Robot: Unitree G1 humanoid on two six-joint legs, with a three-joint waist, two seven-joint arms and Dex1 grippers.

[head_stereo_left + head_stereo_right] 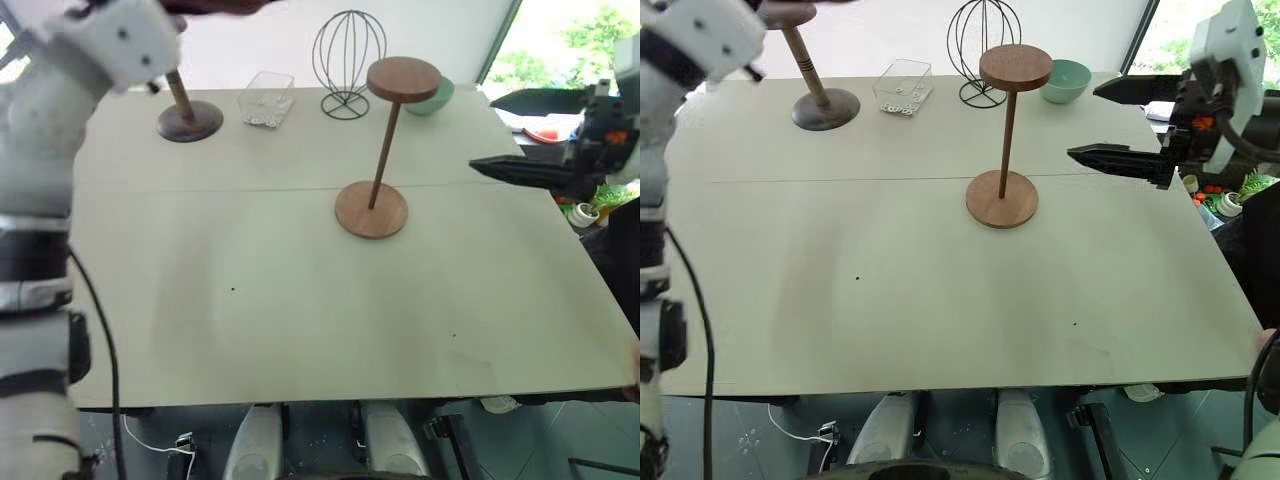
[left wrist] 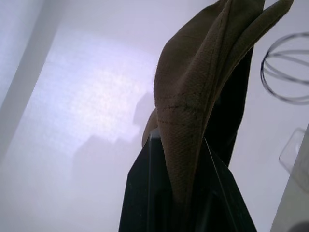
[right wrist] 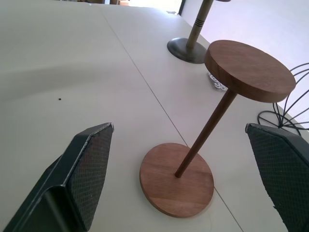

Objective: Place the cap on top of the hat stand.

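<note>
The brown cap [image 2: 193,96] hangs folded and floppy between the black fingers of my left gripper [image 2: 186,159], which is shut on it and raised high over the table's far left. The hat stand [image 1: 384,150] is upright near the middle of the table, with a flat round disc top [image 1: 403,79], a thin pole and a round base [image 1: 371,209]. My right gripper [image 1: 482,132] hovers to the right of the stand, pointing at it, open with nothing between its fingers. The stand [image 3: 249,70] sits between those fingers in the right wrist view.
At the far left stands a shorter dark stand [image 1: 189,118]. A clear plastic box [image 1: 267,98], a black wire head frame [image 1: 348,60] and a green bowl [image 1: 432,97] line the far edge. The pale table [image 1: 250,300] is bare in front. Small clutter lies beyond its right edge.
</note>
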